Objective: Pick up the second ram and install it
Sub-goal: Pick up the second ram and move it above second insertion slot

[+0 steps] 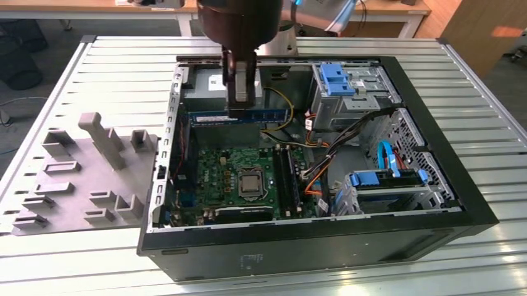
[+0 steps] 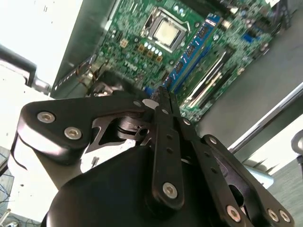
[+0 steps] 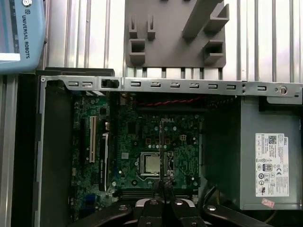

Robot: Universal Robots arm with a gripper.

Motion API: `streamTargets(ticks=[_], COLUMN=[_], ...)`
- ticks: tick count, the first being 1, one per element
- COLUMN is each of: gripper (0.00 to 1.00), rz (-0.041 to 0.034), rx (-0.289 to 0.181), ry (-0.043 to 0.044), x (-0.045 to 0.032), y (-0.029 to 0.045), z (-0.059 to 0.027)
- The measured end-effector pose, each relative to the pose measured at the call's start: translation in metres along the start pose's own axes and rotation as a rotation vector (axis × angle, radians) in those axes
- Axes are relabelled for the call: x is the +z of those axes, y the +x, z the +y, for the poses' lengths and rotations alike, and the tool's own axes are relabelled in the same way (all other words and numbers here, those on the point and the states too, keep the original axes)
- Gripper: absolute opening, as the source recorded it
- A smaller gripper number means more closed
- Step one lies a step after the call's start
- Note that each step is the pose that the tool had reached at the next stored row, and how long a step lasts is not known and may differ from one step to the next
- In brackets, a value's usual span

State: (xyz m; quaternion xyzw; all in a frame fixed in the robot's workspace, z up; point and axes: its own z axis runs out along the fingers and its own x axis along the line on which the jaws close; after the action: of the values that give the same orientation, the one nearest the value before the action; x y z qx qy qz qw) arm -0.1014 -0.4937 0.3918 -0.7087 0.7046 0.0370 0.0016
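Grip: my gripper [image 1: 239, 110] has its fingers clamped together on the top edge of the slim blue circuit-board ram stick [image 1: 268, 115].
Ram: it hangs level in the air over the open black tower case [image 1: 329, 246], near the grey power supply box [image 1: 206, 86].
Done: I judge the pickup finished.
Left: seating is not done. The stick lies crosswise to the long black slot strips [image 1: 284, 176] on the green motherboard [image 1: 239, 179] and apart from them.
Edges: case walls on all sides, and yellow and black cables [image 1: 284, 126] just beside the stick's end.
Room: open above the board.
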Motion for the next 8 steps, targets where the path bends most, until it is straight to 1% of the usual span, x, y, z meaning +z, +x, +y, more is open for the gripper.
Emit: streamTargets(ticks=[4, 5, 8], gripper=[0.12, 0.12, 0.12], rz=[-0.0001, 0.0, -0.0001], rx=[0.0, 0.0, 0.001], ry=[0.0001, 0.0, 0.0], x=[-0.0002, -0.0003, -0.0003], y=[0.0001, 0.0001, 0.0001], z=[-0.0132, -0.0146, -0.0147])
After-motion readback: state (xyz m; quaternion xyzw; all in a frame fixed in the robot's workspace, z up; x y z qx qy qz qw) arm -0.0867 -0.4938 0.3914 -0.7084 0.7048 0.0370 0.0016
